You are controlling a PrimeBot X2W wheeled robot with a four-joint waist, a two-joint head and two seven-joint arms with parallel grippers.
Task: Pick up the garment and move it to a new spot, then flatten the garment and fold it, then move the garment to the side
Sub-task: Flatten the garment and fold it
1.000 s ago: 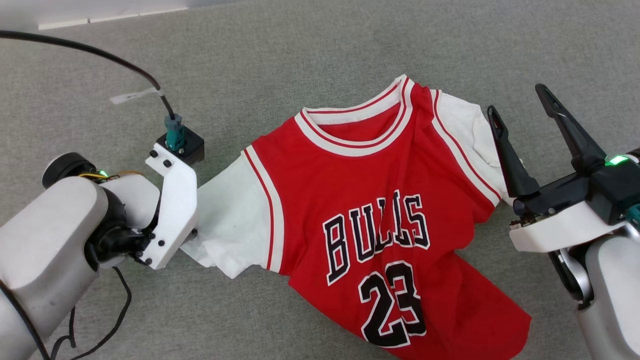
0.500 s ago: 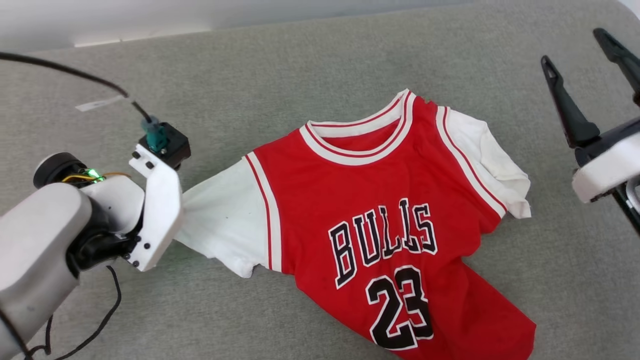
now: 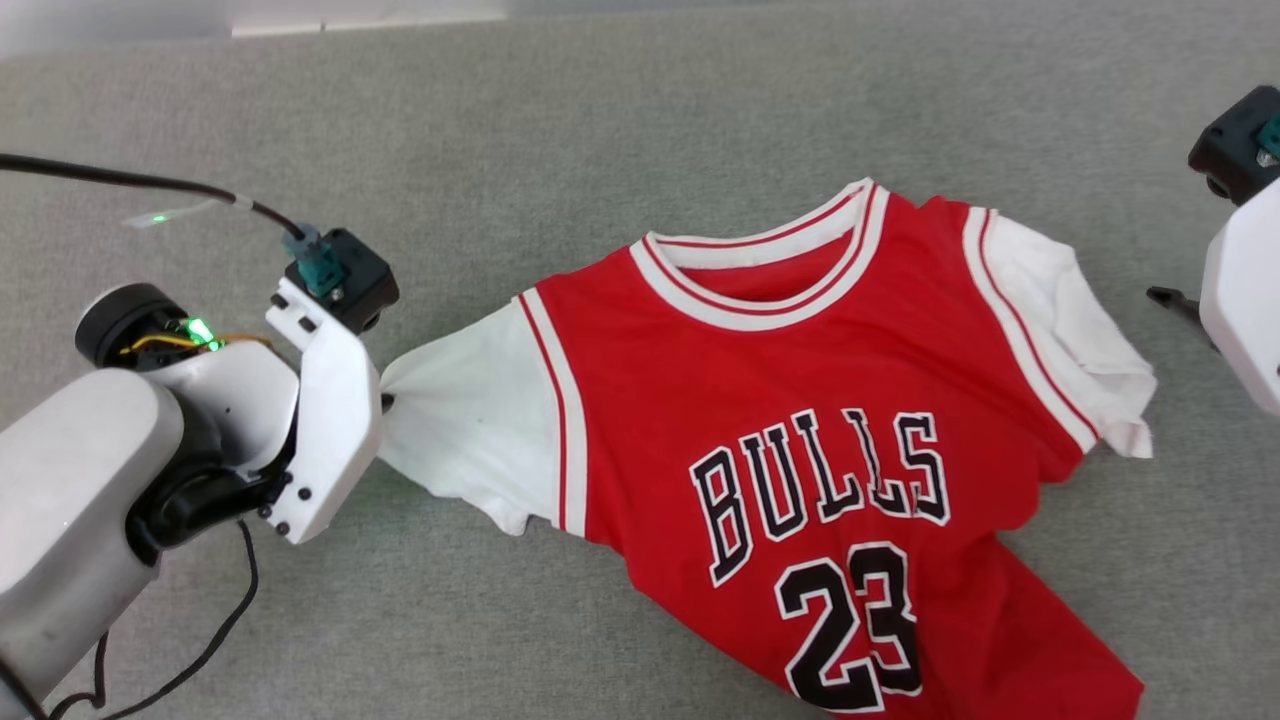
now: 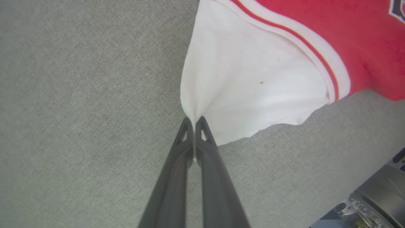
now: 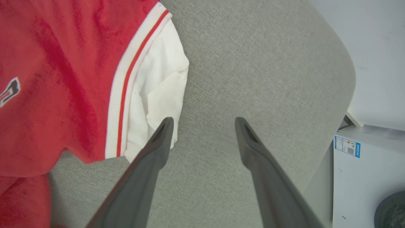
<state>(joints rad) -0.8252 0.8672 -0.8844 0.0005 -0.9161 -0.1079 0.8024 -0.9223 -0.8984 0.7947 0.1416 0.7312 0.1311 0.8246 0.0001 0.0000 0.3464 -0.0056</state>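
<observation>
L gripper (image 4: 193,121): fingers pressed tight together and pinching the outer edge of a white sleeve (image 4: 253,79). The cloth bunches into creases right at the tips, then fans out ahead of them and off to their right in the L wrist view. Past the sleeve come the red/white striped armhole trim and the red body of the garment (image 3: 800,370). In the head view it lies to the gripper's right on the grey fabric surface (image 3: 600,110), front up. The striped collar (image 3: 770,290) is on the far side, w/ black "BULLS" lettering (image 3: 820,480) and the no. 23 (image 3: 850,630) nearer the robot. The lower hem is rumpled and runs off the bottom edge. A black cable (image 3: 150,183) leads away from the L wrist toward the left edge. R gripper (image 5: 204,120): fingers spread wide w/ nothing between them but bare grey surface. Just beside its left fingertip is the crumpled edge of the other white sleeve (image 5: 158,91); can't tell if tip and cloth touch. Beyond its right finger the surface ends in a rounded corner, w/ a white cabinet (image 5: 364,177) bearing a blue label past that.
</observation>
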